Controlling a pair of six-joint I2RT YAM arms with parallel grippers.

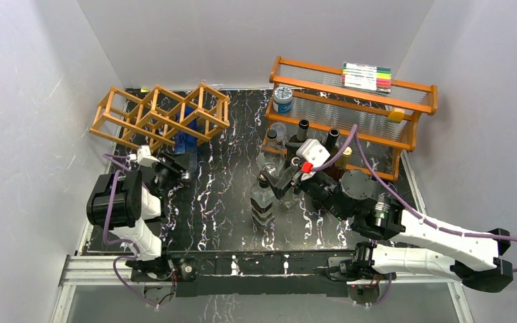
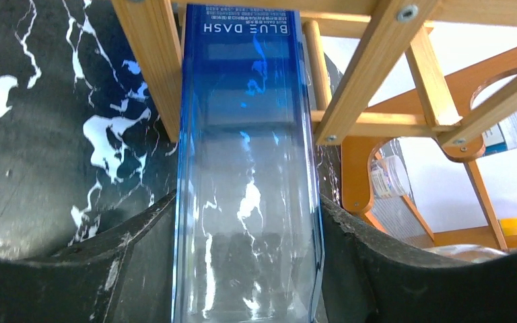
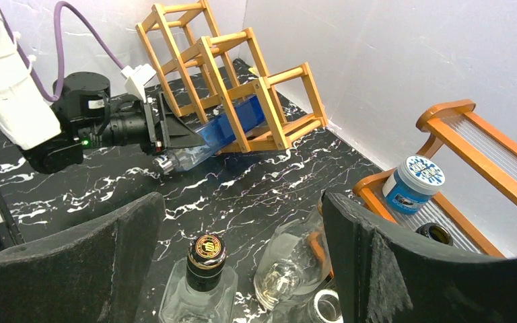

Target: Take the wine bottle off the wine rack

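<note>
Removal is only at the grasp step: the left gripper [image 2: 249, 269] clamps its 2 black fingers [image 2: 128, 269] on the blue-tinted clear square wine bottle [image 2: 249, 168]. Ahead of them, its far end lies inside the orange-brown wooden lattice wine rack [image 2: 384, 60]. The right gripper [image 3: 239, 215] gapes, empty.

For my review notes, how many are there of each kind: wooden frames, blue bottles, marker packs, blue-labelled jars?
Wooden frames: 2, the wine rack and the two-tier shelf
blue bottle: 1
marker pack: 1
blue-labelled jar: 1
Total: 5
</note>
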